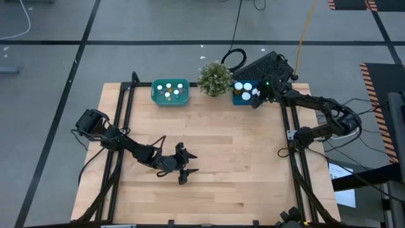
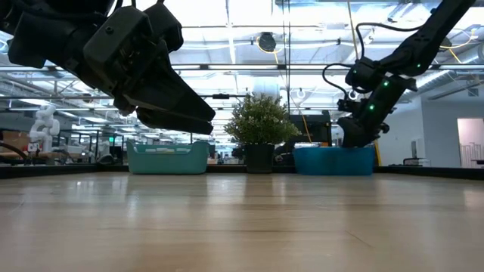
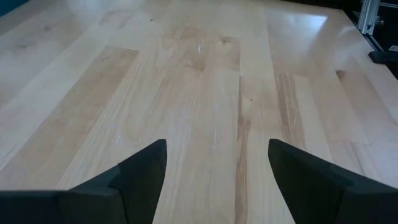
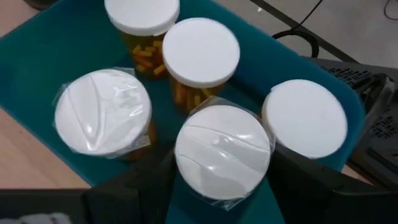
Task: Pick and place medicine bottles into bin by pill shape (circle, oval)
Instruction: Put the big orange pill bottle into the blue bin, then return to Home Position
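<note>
Every medicine bottle I see stands in a bin. Several white-capped ones are in the green bin (image 1: 155, 96) at the far edge, and several with amber bodies are in the blue bin (image 1: 235, 100) to its right. My right gripper (image 4: 222, 163) hangs over the blue bin, pointing down. Its fingers are spread on either side of one bottle with a film-wrapped white cap (image 4: 222, 149), which stands among the others. My left gripper (image 1: 190, 163) hovers open over bare wood near the table's front left and holds nothing. My right gripper's fingers (image 4: 311, 183) stand close on both sides of the film-wrapped bottle, coming from above. The cap hides the fingertips and the bottle's body, so I cannot tell whether they touch it.
A green potted plant (image 1: 215, 77) stands between the two bins at the far edge. Black frame rails (image 1: 288, 136) run along the table's left and right sides. The wooden top (image 3: 205, 74) stretches bare ahead of my left gripper.
</note>
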`<act>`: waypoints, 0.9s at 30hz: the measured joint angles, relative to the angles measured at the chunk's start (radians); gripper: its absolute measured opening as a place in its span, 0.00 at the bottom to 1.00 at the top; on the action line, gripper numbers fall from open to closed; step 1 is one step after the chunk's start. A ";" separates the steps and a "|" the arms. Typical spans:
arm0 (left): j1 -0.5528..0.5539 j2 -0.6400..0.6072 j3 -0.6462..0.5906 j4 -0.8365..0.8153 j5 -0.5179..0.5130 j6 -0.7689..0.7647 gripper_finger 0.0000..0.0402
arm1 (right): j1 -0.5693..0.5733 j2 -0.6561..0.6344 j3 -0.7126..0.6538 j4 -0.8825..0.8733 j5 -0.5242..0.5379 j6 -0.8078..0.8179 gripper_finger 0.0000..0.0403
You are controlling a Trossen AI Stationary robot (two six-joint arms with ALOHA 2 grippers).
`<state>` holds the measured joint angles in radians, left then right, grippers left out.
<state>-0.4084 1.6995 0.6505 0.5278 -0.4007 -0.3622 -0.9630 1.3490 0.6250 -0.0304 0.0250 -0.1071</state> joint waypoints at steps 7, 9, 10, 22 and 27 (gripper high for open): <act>0.000 0.000 0.000 0.000 0.000 0.000 0.70 | 0.000 -0.046 0.000 -0.033 -0.002 -0.009 0.58; 0.000 0.000 0.000 0.000 0.000 0.000 0.70 | 0.000 -0.060 0.000 -0.050 -0.006 -0.010 0.59; 0.000 0.000 0.000 0.000 0.000 0.000 0.70 | 0.000 -0.067 0.000 -0.064 -0.012 -0.011 0.60; 0.000 0.000 0.000 0.000 0.000 -0.006 0.70 | 0.016 -0.168 -0.001 -0.105 -0.027 0.012 0.68; 0.022 -0.091 -0.001 -0.018 -0.002 0.026 0.69 | 0.104 -0.338 -0.001 -0.194 -0.030 0.020 0.67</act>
<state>-0.3868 1.6086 0.6496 0.5097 -0.4029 -0.3366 -0.8586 1.0108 0.6243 -0.2240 -0.0048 -0.0867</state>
